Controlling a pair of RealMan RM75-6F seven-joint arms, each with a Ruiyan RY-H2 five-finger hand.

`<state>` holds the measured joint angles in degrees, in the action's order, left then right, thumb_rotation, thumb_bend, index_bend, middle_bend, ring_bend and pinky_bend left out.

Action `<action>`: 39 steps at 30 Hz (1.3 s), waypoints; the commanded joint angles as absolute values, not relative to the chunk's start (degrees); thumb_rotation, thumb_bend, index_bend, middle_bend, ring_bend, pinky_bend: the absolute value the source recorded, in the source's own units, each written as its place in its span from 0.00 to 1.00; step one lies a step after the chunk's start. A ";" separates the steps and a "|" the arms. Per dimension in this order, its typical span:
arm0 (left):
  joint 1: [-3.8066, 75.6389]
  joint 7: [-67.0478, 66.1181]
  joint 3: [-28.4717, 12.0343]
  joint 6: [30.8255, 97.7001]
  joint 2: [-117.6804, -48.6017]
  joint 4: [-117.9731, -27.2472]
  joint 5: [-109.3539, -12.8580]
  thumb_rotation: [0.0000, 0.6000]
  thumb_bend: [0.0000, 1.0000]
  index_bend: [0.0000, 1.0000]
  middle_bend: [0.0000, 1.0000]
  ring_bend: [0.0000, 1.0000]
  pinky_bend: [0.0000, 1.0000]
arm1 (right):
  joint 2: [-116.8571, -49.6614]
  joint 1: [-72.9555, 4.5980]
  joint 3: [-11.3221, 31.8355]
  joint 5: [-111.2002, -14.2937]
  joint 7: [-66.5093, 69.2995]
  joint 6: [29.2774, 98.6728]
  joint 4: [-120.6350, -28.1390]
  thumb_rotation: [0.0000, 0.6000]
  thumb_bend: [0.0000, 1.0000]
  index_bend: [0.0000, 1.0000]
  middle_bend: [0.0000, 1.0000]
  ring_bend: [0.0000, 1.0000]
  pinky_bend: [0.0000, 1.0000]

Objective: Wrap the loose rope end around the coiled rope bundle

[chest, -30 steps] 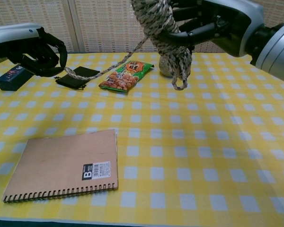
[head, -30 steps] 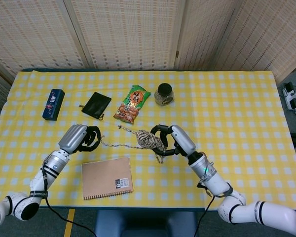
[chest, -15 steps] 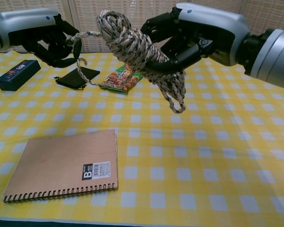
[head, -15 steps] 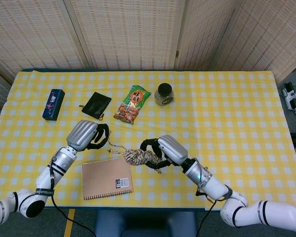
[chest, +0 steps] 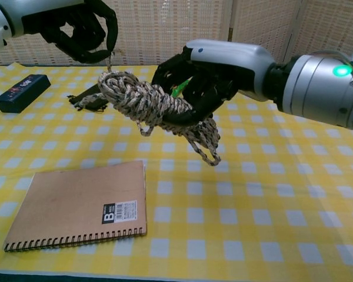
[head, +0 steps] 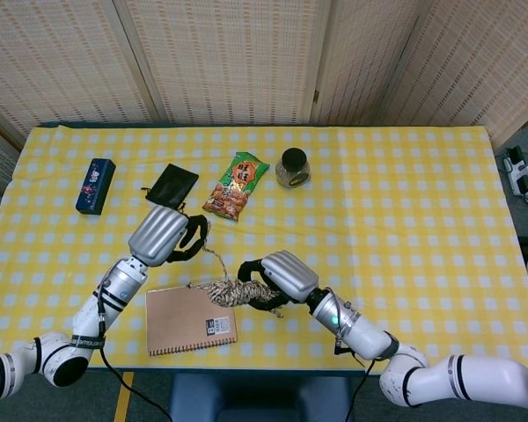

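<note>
The coiled rope bundle (head: 231,291) (chest: 142,101), beige and speckled, hangs in the air above the table, lying roughly level. My right hand (head: 277,276) (chest: 203,75) grips it around its right part, with short loops dangling below the fingers. The loose rope end (head: 213,255) (chest: 109,60) runs up from the bundle's left tip to my left hand (head: 165,235) (chest: 76,26), which pinches it above and to the left of the bundle. The rope between the two hands is short and nearly taut.
A brown spiral notebook (head: 191,317) (chest: 78,204) lies just under the bundle. Further back sit a black pouch (head: 172,185), a snack packet (head: 237,185), a small jar (head: 292,167) and a dark blue box (head: 95,185) (chest: 22,91). The tablecloth is yellow checked (head: 422,220).
My right hand has come nearer to me; the left has risen and the right has sunk. The bundle has swung level and moved left over the notebook. My left hand has lifted the loose end above the bundle.
</note>
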<state>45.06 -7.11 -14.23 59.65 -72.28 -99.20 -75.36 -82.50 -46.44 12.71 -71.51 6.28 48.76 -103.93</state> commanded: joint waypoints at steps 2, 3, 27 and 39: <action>45.10 -8.69 -13.76 61.95 -73.04 -99.86 -78.62 1.00 0.68 0.69 0.86 0.76 0.75 | -85.90 -49.61 13.82 -60.27 -2.99 48.38 -104.62 1.00 0.70 0.90 0.76 0.80 0.71; 45.05 -9.00 -13.61 62.44 -73.15 -100.02 -79.36 1.00 0.68 0.69 0.86 0.76 0.75 | -86.53 -50.09 14.00 -58.62 -4.27 48.75 -104.53 1.00 0.70 0.90 0.76 0.80 0.71; 43.33 -11.07 -10.78 67.75 -76.39 -104.17 -87.16 1.00 0.68 0.69 0.86 0.76 0.75 | -98.67 -55.85 20.31 -37.31 -9.81 54.47 -95.90 1.00 0.70 0.90 0.76 0.80 0.71; 44.31 -9.28 -11.05 66.37 -78.96 -102.70 -86.68 1.00 0.68 0.69 0.86 0.75 0.75 | -99.71 -56.03 20.83 -37.71 -6.61 50.39 -94.89 1.00 0.70 0.90 0.77 0.80 0.71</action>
